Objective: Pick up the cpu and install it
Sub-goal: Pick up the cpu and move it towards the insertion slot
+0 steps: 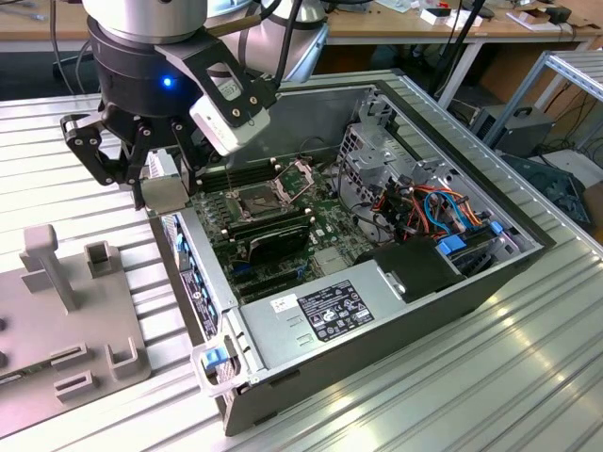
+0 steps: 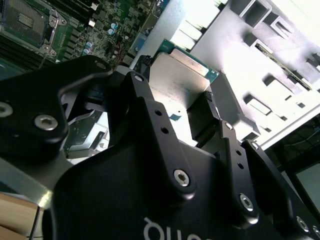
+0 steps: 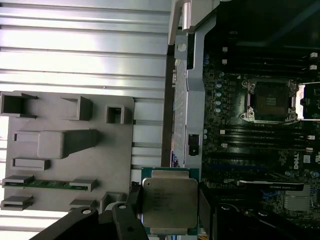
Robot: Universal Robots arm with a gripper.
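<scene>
At the lower left of the exterior view sits a flat grey plastic fixture tray (image 1: pixel 71 315) with raised pockets; the first wrist view shows a green memory stick (image 3: pixel 45 183) slotted in it. Above it, at upper left, the black two-fingered gripper (image 1: pixel 168 184) is closed part-way on a square, silver-lidded green CPU (image 1: pixel 170 196), clamping two opposite edges with the lid up and the chip level, as both wrist views show. The CPU hangs over the near wall of the open grey metal computer case (image 1: pixel 396 311), between tray and motherboard. The dark, square, metal-framed socket (image 1: pixel 259 198) lies toward the exterior view's right of the gripper and somewhat lower, well apart from it; it looks empty, with its retaining plate seemingly swung up. Black memory modules (image 1: pixel 268 226) sit just beside the socket, so room there seems tight. The case rests on a ribbed aluminium table (image 1: pixel 443 395).
</scene>
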